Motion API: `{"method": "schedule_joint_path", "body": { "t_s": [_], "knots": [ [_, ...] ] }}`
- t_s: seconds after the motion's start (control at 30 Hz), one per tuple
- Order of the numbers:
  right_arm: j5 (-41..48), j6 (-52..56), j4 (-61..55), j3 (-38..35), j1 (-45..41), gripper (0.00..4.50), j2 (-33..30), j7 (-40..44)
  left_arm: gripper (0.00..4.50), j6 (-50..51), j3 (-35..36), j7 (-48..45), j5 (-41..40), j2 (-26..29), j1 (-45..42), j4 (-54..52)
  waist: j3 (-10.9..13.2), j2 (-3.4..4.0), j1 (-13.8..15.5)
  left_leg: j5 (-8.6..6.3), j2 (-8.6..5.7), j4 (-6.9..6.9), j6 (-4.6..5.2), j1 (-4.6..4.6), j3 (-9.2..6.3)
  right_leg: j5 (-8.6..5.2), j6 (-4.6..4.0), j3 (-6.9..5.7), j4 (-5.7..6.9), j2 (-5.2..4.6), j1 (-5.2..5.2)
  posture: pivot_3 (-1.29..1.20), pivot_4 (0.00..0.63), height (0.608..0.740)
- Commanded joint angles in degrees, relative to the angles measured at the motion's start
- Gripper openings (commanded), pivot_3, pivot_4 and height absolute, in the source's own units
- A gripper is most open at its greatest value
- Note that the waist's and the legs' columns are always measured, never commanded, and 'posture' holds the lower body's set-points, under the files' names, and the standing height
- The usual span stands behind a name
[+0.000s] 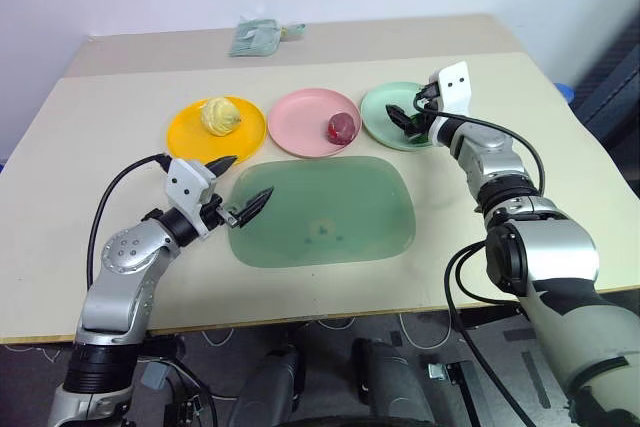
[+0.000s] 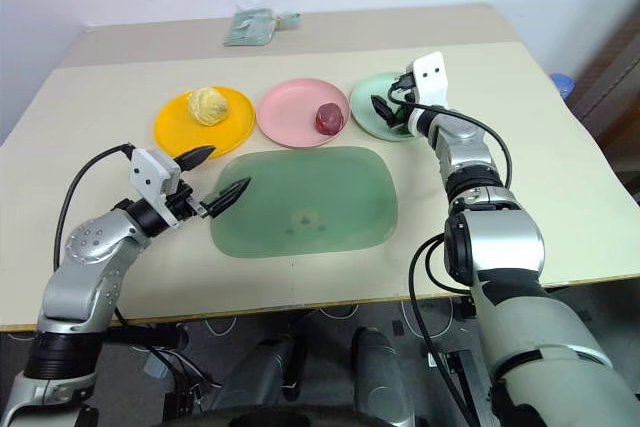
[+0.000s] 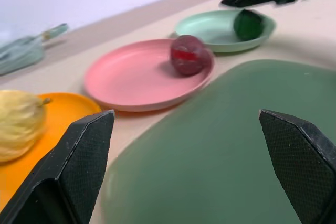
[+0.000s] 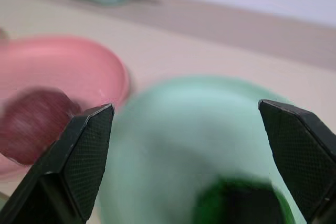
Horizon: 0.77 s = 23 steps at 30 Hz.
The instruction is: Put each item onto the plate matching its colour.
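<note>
Three plates (image 1: 216,129) crowd the table's (image 1: 90,167) middle, each bearing a ball; the green mat (image 1: 322,212) lies flat before them. Left and right edges open. Crumpled bag (image 1: 255,37) near far edge.

We see three plates (image 1: 216,128) in a row on the surface (image 1: 90,147), a ball (image 1: 221,115) on each, with a mat (image 1: 322,211) before them.

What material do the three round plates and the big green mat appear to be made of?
The yellow-orange plate, pink plate and pale green plate look like smooth moulded plastic: uniform colour, soft sheen, thin raised rims. The green mat looks like translucent, matte silicone or soft plastic, though this is uncertain.
</note>
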Motion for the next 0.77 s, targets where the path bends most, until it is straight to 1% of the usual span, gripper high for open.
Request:
{"method": "schedule_joint_path", "body": {
  "t_s": [0.03,0.1,0.2,0.3,0.43,0.57,0.77],
  "knots": [
    [4.77,-0.04,-12.41,-2.32,5.40,4.47,-1.48,7.35,4.50,-3.72,1.23,1.65,1.23,-1.08,-1.52,1.95,-0.01,-0.01,0.04,-0.02,0.00,0.04,0.03,0.00,-0.01,0.00,0.00,-0.02,0.00,0.00,0.02,0.00,0.150,0.740],
    [8.73,4.68,-27.84,-2.48,14.12,4.47,-1.72,10.68,4.50,-4.67,1.77,2.32,0.76,-2.22,-2.78,4.06,-0.01,-0.01,0.08,-0.04,0.00,0.03,0.07,0.01,-0.04,0.00,0.01,-0.03,-0.01,-0.01,0.04,0.00,0.150,0.740],
    [12.34,12.48,-49.05,-1.35,27.61,4.47,-3.18,12.97,4.50,-3.19,1.70,1.10,-0.70,-2.37,-3.90,5.67,-0.01,-0.01,0.22,-0.05,0.00,0.06,0.07,-0.02,-0.13,0.00,0.01,-0.05,0.01,-0.04,0.05,0.00,0.150,0.740],
    [14.81,19.28,-62.88,-1.06,37.42,4.47,-5.53,13.70,4.50,-1.61,1.29,-0.49,-1.22,-1.60,-4.51,6.50,-0.02,0.01,0.01,-0.05,-0.01,0.07,0.08,-0.02,-0.06,0.00,0.01,-0.03,0.07,-0.05,0.00,0.00,0.150,0.740],
    [16.02,24.55,-72.42,-2.42,45.73,4.47,-8.74,12.90,4.50,-0.80,2.13,-4.60,-3.83,-0.12,-4.50,6.11,-0.02,0.03,-0.04,-0.06,0.02,0.07,0.08,0.05,-0.03,0.00,0.01,0.00,0.12,-0.03,0.02,0.00,0.150,0.740],
    [17.28,26.97,-76.85,-4.21,50.41,4.47,-10.38,11.71,4.50,0.07,2.50,-7.79,-5.53,1.93,-2.90,5.23,-0.02,0.02,0.17,-0.06,0.03,0.08,0.09,0.05,-0.03,0.00,0.00,-0.01,0.08,-0.05,0.06,0.00,0.150,0.740],
    [17.67,28.02,-79.60,-4.30,52.41,4.47,-11.36,10.87,4.50,0.77,1.83,-10.44,-7.13,2.68,-1.34,3.49,-0.02,0.02,0.26,-0.07,0.02,0.11,0.10,0.05,-0.03,0.00,0.00,-0.01,0.06,-0.07,0.08,0.00,0.150,0.740]
  ]
}}
